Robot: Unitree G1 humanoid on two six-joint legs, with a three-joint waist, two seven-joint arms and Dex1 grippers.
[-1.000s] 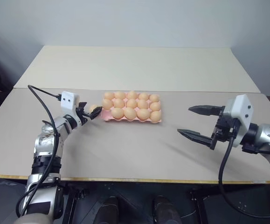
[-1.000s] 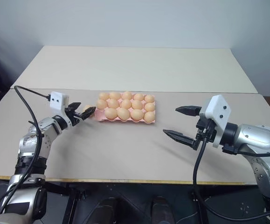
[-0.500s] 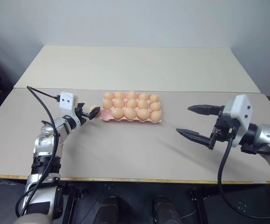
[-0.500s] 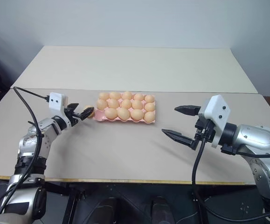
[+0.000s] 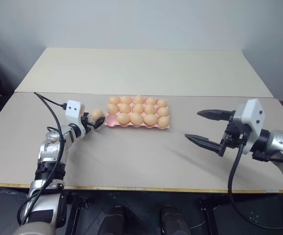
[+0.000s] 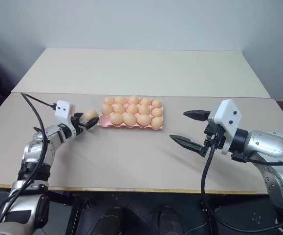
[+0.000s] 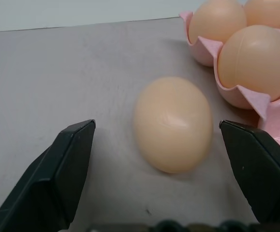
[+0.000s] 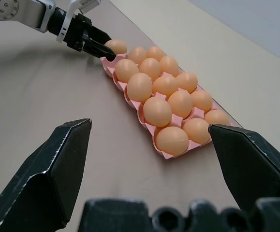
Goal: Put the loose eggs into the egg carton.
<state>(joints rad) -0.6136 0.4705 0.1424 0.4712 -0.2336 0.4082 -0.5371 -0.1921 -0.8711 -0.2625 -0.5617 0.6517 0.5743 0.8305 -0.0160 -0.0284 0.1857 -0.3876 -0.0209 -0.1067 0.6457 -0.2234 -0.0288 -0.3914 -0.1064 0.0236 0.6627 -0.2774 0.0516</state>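
one loose egg [image 7: 172,130] lies on the desk [image 5: 131,156] just beside the left end of the egg carton [image 5: 113,123], whose cups look nearly all filled. the left gripper [image 7: 164,169] reaches low and almost level along the desk, its fingers spread wide on either side of the egg without touching it. best to close gently and evenly on the egg's middle, keeping the carton-side finger off the pink rim. the right gripper [image 5: 206,127] hangs well apart to the right, fingers spread, holding nothing.
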